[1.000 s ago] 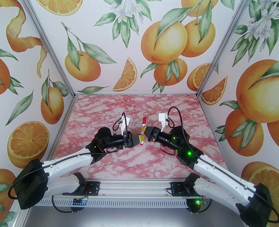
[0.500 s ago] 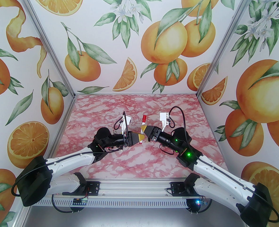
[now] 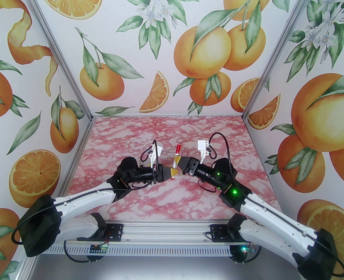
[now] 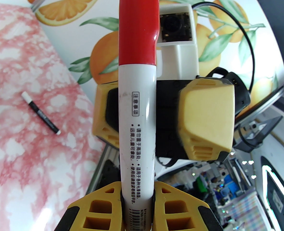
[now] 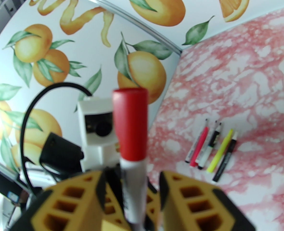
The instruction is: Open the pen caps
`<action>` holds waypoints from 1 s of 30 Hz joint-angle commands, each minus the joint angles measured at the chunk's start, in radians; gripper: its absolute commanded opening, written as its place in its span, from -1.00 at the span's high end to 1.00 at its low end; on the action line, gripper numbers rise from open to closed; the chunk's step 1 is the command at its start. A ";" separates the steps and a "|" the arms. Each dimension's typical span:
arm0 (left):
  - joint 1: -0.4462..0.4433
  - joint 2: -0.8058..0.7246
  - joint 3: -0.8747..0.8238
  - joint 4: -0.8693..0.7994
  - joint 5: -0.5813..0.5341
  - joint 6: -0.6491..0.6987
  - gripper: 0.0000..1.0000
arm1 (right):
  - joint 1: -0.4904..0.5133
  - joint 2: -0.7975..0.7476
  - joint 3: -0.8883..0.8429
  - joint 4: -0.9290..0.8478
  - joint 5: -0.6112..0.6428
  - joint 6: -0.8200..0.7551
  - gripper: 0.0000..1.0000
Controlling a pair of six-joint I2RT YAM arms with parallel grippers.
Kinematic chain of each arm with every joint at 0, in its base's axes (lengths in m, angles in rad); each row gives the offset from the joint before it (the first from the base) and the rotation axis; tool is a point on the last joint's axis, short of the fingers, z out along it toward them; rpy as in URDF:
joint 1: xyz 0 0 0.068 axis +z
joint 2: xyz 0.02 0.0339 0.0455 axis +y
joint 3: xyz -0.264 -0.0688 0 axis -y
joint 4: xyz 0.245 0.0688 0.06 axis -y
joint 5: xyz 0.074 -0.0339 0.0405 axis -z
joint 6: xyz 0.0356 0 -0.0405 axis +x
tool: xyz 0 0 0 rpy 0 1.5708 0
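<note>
Left gripper clamps the red-capped pen; right gripper gapes around it. Right wrist shows a row of loose pens, left wrist 1 whole black pen and the ends of 2 more dark ones.

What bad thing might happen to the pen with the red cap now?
1. The left gripper pinches the pen low on its white barrel, and the right gripper has its jaws open around it, so the tall pen might tip or slip.
2. The right gripper sits just below the red cap. Closing there would likely grab the barrel, and a pull would leave the cap on.
</note>
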State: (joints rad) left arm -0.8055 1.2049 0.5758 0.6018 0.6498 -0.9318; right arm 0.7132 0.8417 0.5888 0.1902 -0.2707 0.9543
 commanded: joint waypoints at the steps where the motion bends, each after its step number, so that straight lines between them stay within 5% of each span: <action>1: -0.006 -0.030 0.012 -0.080 0.016 0.090 0.91 | 0.003 -0.032 0.066 -0.154 0.044 -0.060 -0.10; 9: -0.063 0.000 0.055 -0.161 0.057 0.188 0.91 | 0.000 -0.026 0.141 -0.281 0.089 -0.092 -0.32; 16: -0.082 0.001 0.073 -0.175 0.070 0.207 0.91 | -0.006 -0.022 0.173 -0.348 0.113 -0.107 0.03; 30: -0.111 0.041 0.109 -0.200 0.100 0.230 0.91 | -0.011 0.003 0.194 -0.364 0.082 -0.122 0.38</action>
State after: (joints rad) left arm -0.9112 1.2480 0.6491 0.4126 0.7338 -0.7258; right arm 0.7097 0.8398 0.7567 -0.1585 -0.1837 0.8440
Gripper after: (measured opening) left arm 0.161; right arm 0.319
